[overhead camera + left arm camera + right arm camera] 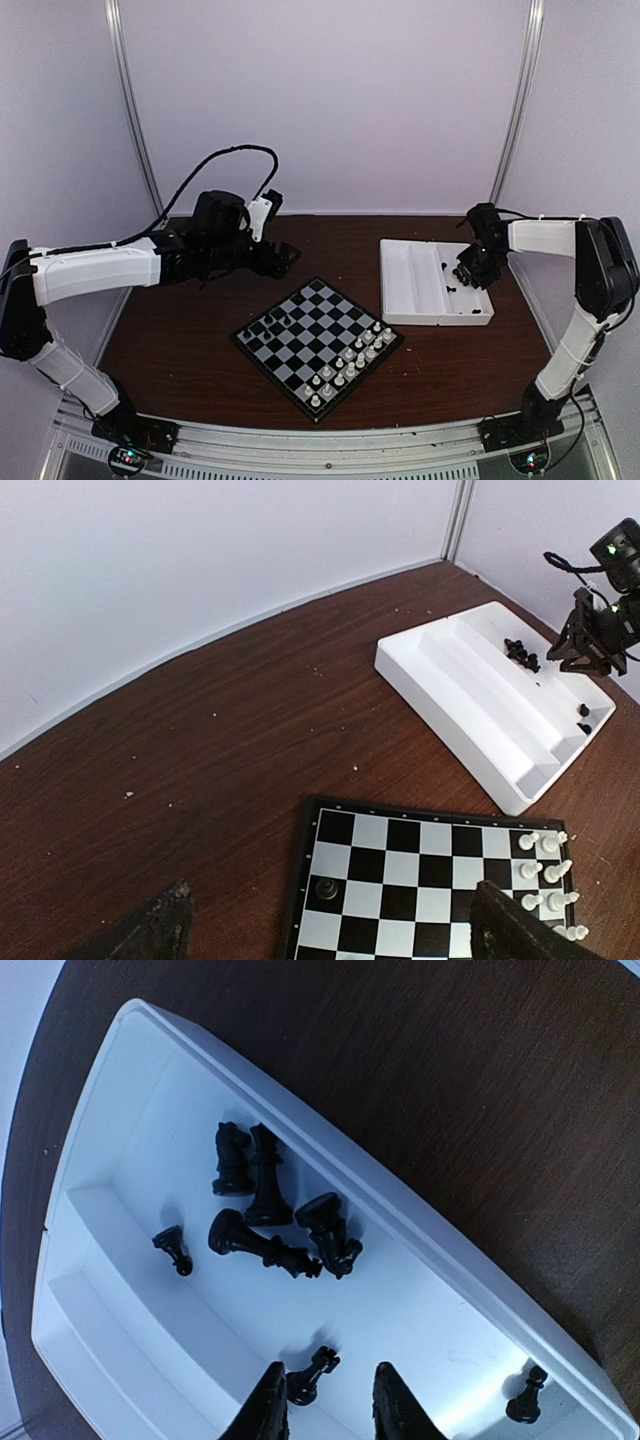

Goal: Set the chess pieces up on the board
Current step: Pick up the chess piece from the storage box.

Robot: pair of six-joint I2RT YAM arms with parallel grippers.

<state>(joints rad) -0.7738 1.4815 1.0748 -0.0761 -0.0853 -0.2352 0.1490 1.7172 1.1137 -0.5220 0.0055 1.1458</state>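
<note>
The chess pieces (pixel 265 1215) were small glossy black chessmen. A cluster lay tumbled in the outermost channel of the white tray (pixel 130 1110), with single pieces scattered apart from it. The channel floor around the singles was bare, and the outer tray wall ran close alongside. One toppled chessman (pixel 312 1375) lay between the fingers of the right gripper (pixel 330 1400). Its jaws were parted around the chessman, with a gap visible on one side. The left gripper (pixel 338 928) was spread wide over the far edge of the board (pixel 300 345), with bare table (pixel 250 710) beyond.
</note>
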